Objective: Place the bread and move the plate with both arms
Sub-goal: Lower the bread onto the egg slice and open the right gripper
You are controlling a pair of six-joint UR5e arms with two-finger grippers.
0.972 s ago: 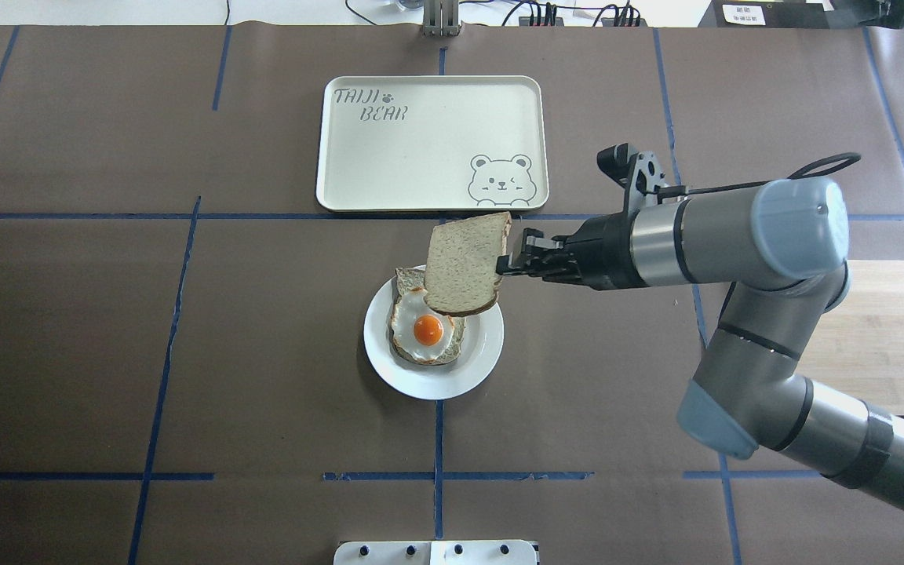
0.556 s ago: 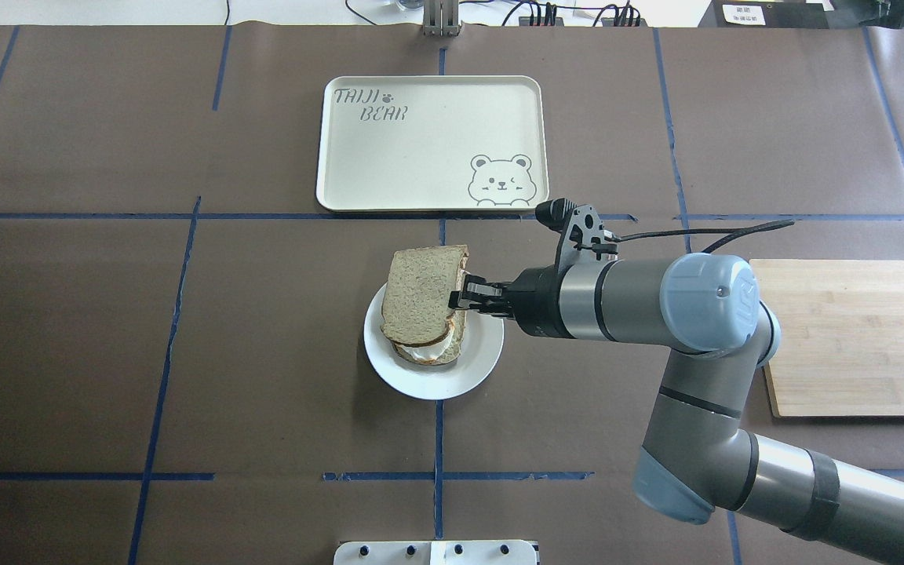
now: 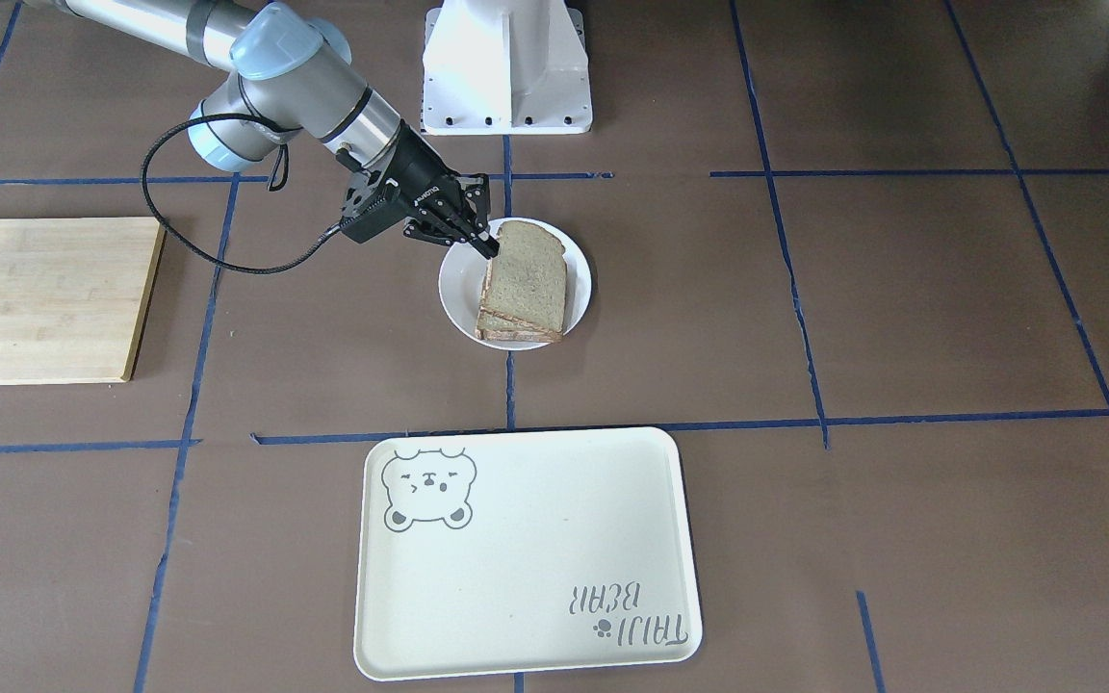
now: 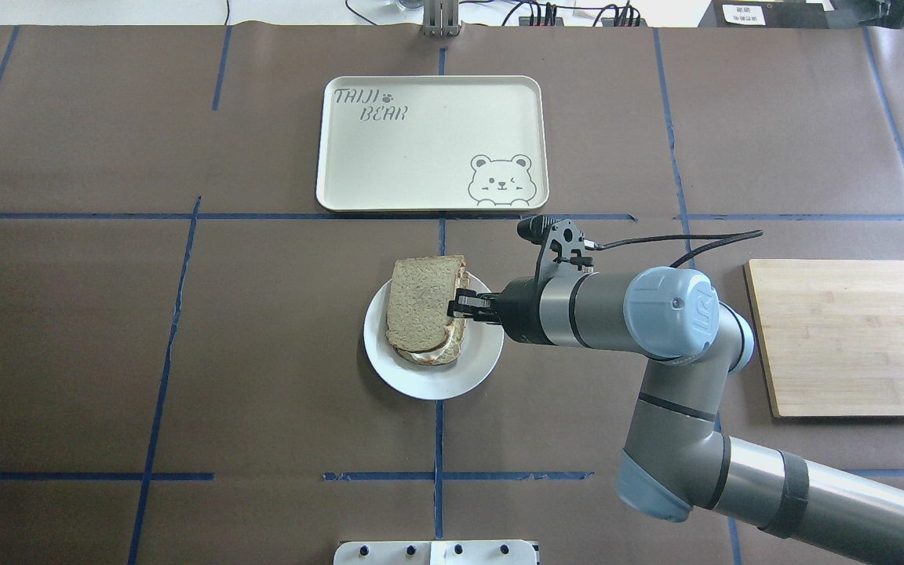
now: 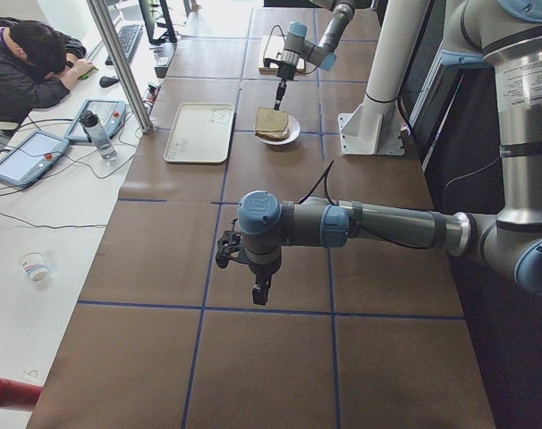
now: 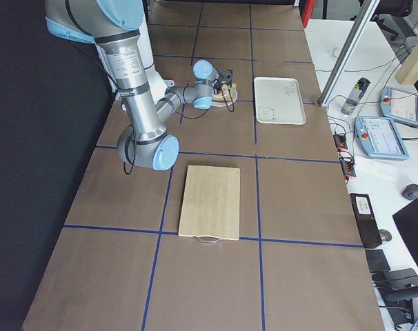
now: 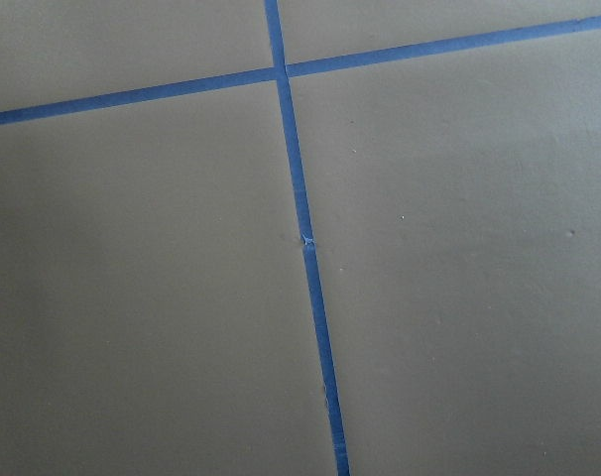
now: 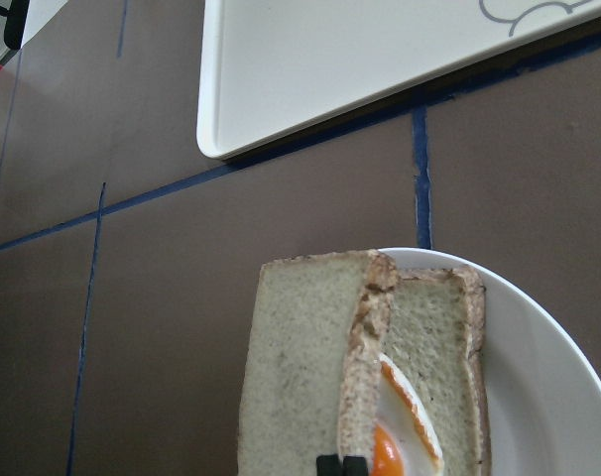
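Right fingers (image 4: pixel 460 304) come in from 3 o'clock of the plate (image 4: pixel 428 386), low over its rim. In the right wrist view the tips sit nearly together, pinching the crust at the bread's (image 4: pixel 419 302) 3 o'clock edge. I read that as a closed grip on the bread, not yet let go.

The bread lies over the egg slice (image 8: pixel 431 332) on the plate, at mid-desk. The held edge is tipped up a little. Some egg (image 8: pixel 388 452) shows in the gap under it.

Left fingers (image 5: pixel 260 290) hang over bare desk (image 7: pixel 459 278), well apart from the plate. Only the left side view shows them, so I cannot tell how far open they are.

Tray (image 4: pixel 432 141) sits at 12 o'clock of the plate, near it. Board (image 4: pixel 852 337) sits at 3 o'clock, well apart.

Progress, my judgement:
- Bread placing is nearly done: it is stacked in place, but release and retreat are left.
- The plate move is not begun, and the left arm has yet to come in.
- The tray looks like the likely goal, though nothing here confirms it.
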